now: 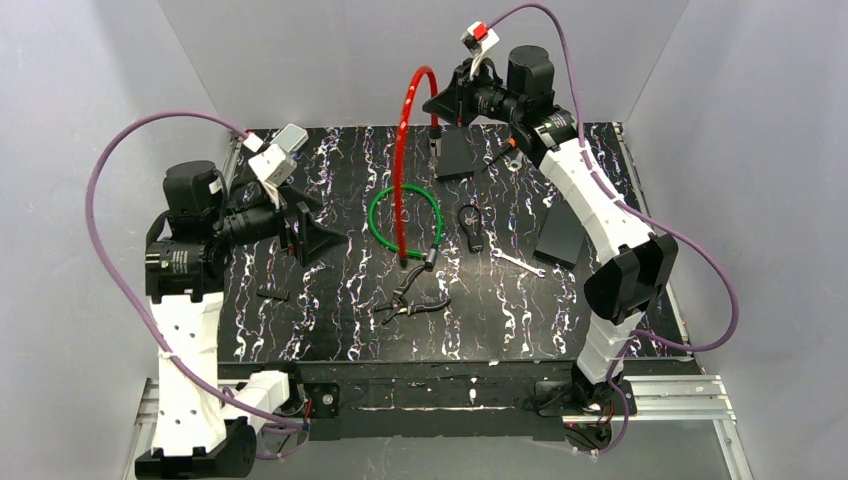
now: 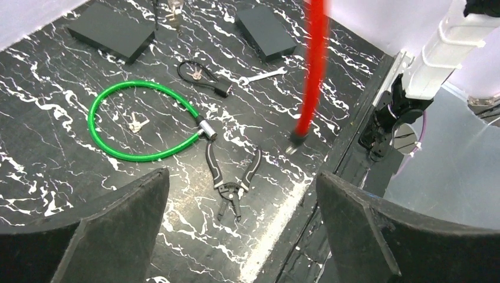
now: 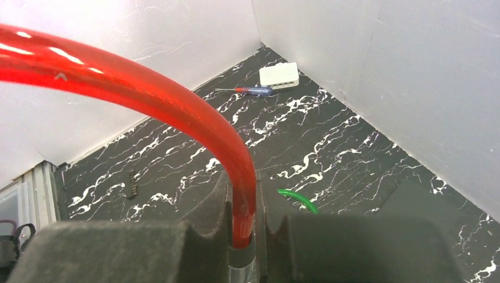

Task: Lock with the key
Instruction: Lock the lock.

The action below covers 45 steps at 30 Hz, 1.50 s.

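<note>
The red cable lock (image 1: 399,170) arcs above the green cable lock (image 1: 371,210). The right gripper (image 1: 438,112) pinches one end. It looks light, springy and slick, so best held at the ends. The left gripper (image 1: 328,230) gapes wide, empty.

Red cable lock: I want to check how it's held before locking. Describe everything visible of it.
The glossy red plastic-sheathed cable lock is lifted into a tall arch. One end is pinched in the right gripper, which holds it up near the back of the black marbled table. The other end, a metal tip, hangs in mid-air, well above the tabletop.
</note>
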Available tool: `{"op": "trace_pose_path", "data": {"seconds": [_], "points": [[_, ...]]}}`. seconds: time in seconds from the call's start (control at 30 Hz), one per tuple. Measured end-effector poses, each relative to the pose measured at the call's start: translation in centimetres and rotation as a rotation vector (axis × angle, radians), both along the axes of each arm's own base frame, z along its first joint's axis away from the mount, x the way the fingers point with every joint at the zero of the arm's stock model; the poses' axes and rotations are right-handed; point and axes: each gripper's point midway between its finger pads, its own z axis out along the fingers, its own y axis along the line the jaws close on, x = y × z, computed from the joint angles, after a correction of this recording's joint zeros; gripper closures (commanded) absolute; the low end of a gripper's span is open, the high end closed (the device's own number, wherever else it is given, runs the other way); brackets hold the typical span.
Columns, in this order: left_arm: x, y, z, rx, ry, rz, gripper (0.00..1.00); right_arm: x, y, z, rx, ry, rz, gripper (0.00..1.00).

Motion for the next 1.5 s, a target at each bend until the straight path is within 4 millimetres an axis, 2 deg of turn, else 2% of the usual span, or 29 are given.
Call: {"op": "trace_pose_path", "data": {"seconds": [0.1,0.27,0.47,0.63,0.8,0.97,1.13,1.4,1.5], "points": [[1.2,-0.2,-1.1,-0.023,0.034,-0.003,0.12,0.2,-0.1,-0.6,0.012,0.031,0.001,0.99],[2.6,-1.4,-2.9,-0.087,0.11,-0.063,0.1,-0.2,0.1,-1.6,0.025,0.082,0.012,0.99],[1.1,-5.0,-3.1,-0.14,0.131,-0.225,0.06,-0.6,0.1,-1.7,0.042,0.11,0.017,0.99],[0.2,-7.5,-3.4,-0.16,0.155,-0.309,0.07,-0.5,0.1,-1.7,0.051,0.12,0.01,0.99],[1.3,-9.4,-3.5,-0.171,0.161,-0.332,0.11,-0.4,0.1,-2.2,0.043,0.133,-0.015,0.99],[2.6,-11.4,-4.8,-0.163,0.19,-0.353,0.15,-0.4,-0.1,-2.2,0.033,0.122,-0.042,0.99],[2.6,-12.5,-5.7,-0.153,0.22,-0.381,0.18,-0.5,-0.4,-2.9,0.012,0.129,-0.064,0.99],[1.7,-14.1,-4.8,-0.152,0.188,-0.445,0.19,-0.4,-0.3,-3.7,-0.004,0.14,-0.076,0.99],[1.8,-14.9,-5.0,-0.146,0.192,-0.463,0.18,-0.3,-0.3,-3.8,-0.006,0.141,-0.084,0.99]]}}
